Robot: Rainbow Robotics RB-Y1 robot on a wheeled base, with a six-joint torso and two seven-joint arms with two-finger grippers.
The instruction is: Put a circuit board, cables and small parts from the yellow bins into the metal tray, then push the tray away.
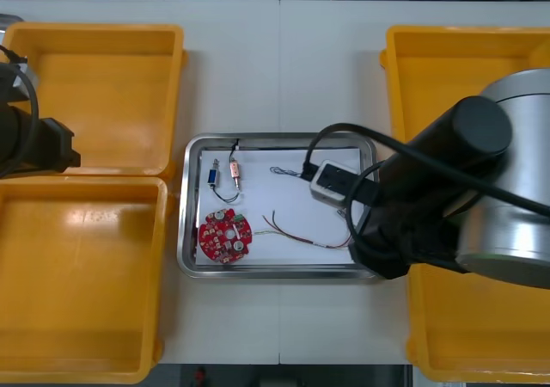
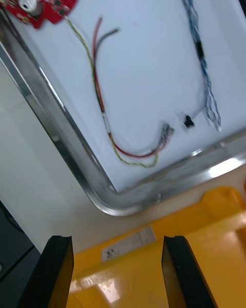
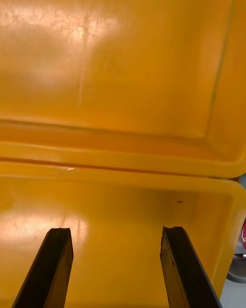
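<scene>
The metal tray (image 1: pixel 275 273) lies mid-table, white inside. In it are a round red circuit board (image 1: pixel 224 236), two small metal parts (image 1: pixel 212 175), a red and yellow cable (image 1: pixel 301 232) and a twisted blue and white cable (image 1: pixel 288 172). My right arm (image 1: pixel 430 198) reaches over the tray's right end. In the right wrist view my right gripper (image 2: pixel 115 246) is open and empty above a yellow bin's rim (image 2: pixel 154 256), just outside the tray's corner (image 2: pixel 110 203). There the red and yellow cable (image 2: pixel 110 128), blue and white cable (image 2: pixel 202 56) and board (image 2: pixel 43 0) lie beyond the fingers. My left gripper (image 3: pixel 115 241) is open over the left bins.
Two yellow bins stand at the left (image 1: pixel 103 95) (image 1: pixel 77 275), both bare inside. Two more stand at the right (image 1: pixel 430 69) (image 1: pixel 464 335), partly under my right arm. The left arm (image 1: pixel 34 142) sits at the table's left edge. Bare table lies beyond the tray.
</scene>
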